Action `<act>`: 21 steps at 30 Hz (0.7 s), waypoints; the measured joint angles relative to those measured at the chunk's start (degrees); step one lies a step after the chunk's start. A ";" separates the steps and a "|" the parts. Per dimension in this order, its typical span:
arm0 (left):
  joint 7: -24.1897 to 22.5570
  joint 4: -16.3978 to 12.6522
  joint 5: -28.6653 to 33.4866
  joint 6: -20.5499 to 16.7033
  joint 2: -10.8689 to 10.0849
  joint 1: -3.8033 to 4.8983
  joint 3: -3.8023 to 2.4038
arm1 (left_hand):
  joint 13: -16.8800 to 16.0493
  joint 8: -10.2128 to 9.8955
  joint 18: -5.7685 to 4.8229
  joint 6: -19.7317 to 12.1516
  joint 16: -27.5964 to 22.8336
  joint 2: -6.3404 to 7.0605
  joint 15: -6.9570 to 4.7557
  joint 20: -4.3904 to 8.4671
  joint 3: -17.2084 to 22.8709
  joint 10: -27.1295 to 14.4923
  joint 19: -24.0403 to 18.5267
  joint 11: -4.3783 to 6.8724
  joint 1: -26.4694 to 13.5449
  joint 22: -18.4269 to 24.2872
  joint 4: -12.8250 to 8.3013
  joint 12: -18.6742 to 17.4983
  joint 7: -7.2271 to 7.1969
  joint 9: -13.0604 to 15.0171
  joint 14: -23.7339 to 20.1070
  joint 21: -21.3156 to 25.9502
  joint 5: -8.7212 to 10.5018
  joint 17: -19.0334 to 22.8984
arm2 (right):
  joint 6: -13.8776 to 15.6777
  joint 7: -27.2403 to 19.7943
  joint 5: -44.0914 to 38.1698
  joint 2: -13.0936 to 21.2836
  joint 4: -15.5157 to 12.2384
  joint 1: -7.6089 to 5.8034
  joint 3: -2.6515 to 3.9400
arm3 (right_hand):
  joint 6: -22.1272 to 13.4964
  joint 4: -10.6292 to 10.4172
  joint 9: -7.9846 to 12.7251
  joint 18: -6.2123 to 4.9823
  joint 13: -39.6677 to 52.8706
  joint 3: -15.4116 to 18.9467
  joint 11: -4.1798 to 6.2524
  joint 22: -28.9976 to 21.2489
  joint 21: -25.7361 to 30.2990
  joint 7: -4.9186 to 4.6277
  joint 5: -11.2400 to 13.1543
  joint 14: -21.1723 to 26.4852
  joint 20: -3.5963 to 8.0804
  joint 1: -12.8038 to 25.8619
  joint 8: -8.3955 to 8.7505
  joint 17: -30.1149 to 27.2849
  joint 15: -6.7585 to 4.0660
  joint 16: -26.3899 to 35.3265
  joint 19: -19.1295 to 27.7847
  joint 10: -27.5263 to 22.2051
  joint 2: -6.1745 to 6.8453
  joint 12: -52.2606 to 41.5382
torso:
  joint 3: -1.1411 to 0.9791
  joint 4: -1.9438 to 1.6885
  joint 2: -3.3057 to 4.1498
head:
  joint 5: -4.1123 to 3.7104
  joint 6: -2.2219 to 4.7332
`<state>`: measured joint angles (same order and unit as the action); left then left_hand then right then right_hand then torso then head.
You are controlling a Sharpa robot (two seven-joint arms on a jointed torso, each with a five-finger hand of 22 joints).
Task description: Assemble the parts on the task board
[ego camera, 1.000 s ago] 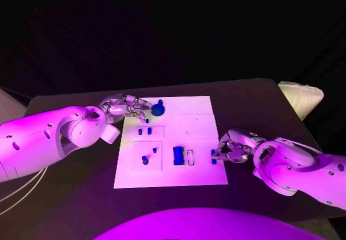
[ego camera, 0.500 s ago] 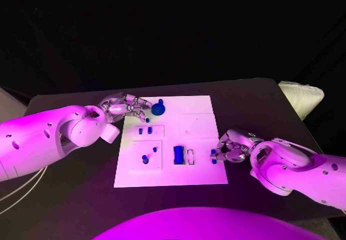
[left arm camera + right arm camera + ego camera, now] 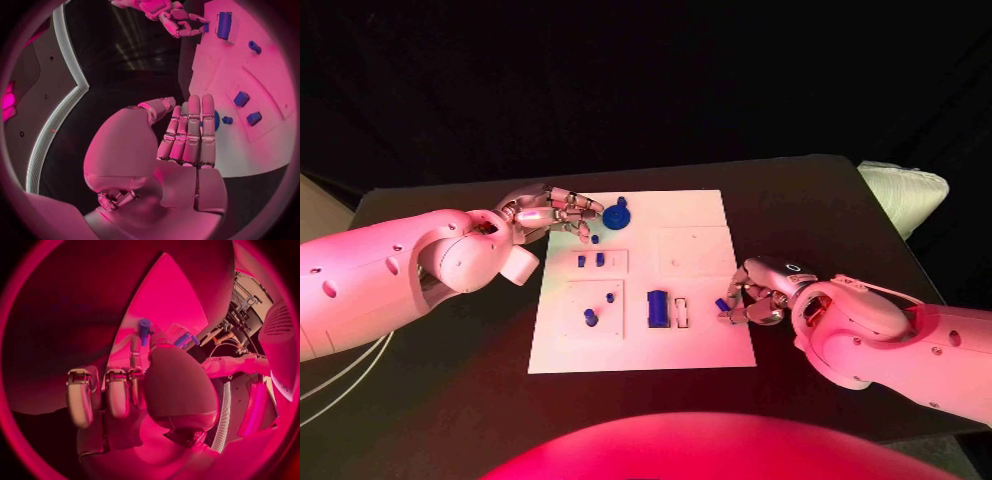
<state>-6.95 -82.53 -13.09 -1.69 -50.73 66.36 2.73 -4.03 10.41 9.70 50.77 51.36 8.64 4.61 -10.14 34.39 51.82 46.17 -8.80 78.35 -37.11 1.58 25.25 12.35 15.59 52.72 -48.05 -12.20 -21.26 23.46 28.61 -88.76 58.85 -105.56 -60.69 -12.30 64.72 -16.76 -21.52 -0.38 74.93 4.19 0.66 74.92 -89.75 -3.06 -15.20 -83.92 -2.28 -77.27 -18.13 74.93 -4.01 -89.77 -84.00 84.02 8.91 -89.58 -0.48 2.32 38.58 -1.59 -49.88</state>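
Black table (image 3: 473, 400), dark surroundings, perhaps a pale cushion (image 3: 903, 195) beside it.

The right hand (image 3: 134, 390) apparently pinches a small blue part (image 3: 144, 329) over the task board (image 3: 169, 300).

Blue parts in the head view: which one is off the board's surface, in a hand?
The small blue part at the task board's right edge: the right hand pinches it in its fingers. The others lie on the board or stand in it.
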 measured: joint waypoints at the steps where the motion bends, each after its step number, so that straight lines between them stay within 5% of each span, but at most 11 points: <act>1: 0.00 0.00 0.00 0.00 -0.01 0.00 0.00 | 0.00 0.00 0.00 0.00 0.00 0.00 0.00 0.00 0.00 0.00 0.00 0.00 0.00 0.00 0.00 0.00 0.00 0.00 0.00 0.00 0.00 0.00 | -0.14 0.07 -0.61 -0.09 0.03 0.02 0.01 | 0.03 0.00 -0.02 0.00 0.00 0.00 0.00 0.00 0.00 0.03 0.00 0.00 0.00 -0.54 -0.05 0.00 0.00 0.00 0.00 0.00 0.06 0.00 | 0.01 -0.01 0.00 | 0.01 -0.01; 6: 0.01 -0.03 0.00 0.00 -0.04 0.00 0.00 | 0.00 0.00 0.00 0.00 0.00 0.00 0.00 0.00 0.00 0.00 0.00 0.00 0.00 0.00 0.00 0.00 0.00 0.00 0.00 0.00 0.00 0.00 | -0.58 0.30 -2.60 -0.37 0.14 0.10 0.02 | 0.05 0.13 -2.46 0.00 0.00 -0.71 0.00 0.00 0.00 0.05 -0.25 -0.13 0.43 -3.36 -0.07 0.00 -0.13 0.00 0.00 0.00 -0.11 0.00 | 0.01 -0.03 -0.01 | 0.01 0.03; 15: 0.01 -0.10 0.00 0.00 -0.10 0.00 0.00 | 0.00 0.00 0.00 0.00 0.00 0.00 0.00 0.00 0.04 -0.02 0.00 -0.02 0.00 0.00 0.04 0.06 0.00 0.00 0.00 -0.08 0.00 0.00 | -0.55 0.24 -4.00 -0.64 -0.16 0.19 0.00 | 0.05 -0.71 -2.43 -0.01 -0.01 -7.10 0.17 -0.01 0.00 0.07 -15.37 -0.18 0.43 -4.20 1.05 -0.01 -0.24 0.00 -0.01 -0.16 -0.33 0.00 | 0.01 -0.04 -0.02 | -0.03 0.22; 21: 0.01 -0.14 0.00 0.00 -0.16 0.00 0.00 | 0.00 0.00 0.00 0.00 0.00 0.00 0.00 0.00 0.17 -0.21 0.00 -0.22 0.00 -0.06 0.17 0.22 0.00 0.00 0.00 -0.26 0.00 0.00 | 0.42 0.23 -3.46 -0.52 -0.31 0.30 -0.10 | 0.08 -1.30 -2.33 0.00 -0.01 -10.40 0.39 -0.01 0.01 0.11 -19.55 0.00 0.43 -3.39 0.74 -0.01 -0.41 0.00 -0.01 0.01 0.47 0.00 | 0.03 -0.06 -0.03 | 0.03 0.32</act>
<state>-6.94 -82.67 -13.10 -1.69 -50.88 66.36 2.73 -4.03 10.41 9.71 50.77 51.36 8.64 4.61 -10.14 34.57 51.60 46.17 -9.02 78.35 -37.17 1.75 25.46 12.35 15.59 52.73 -48.31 -12.20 -21.26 23.88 28.84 -92.22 58.33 -105.87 -60.40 -12.40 64.80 -18.06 -23.85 -0.38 74.92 -6.21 1.05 74.90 -89.75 -2.94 -34.74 -83.92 -1.85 -80.66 -17.39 74.92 -4.43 -89.76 -84.01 84.03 9.38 -89.58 -0.45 2.26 38.55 -1.56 -49.56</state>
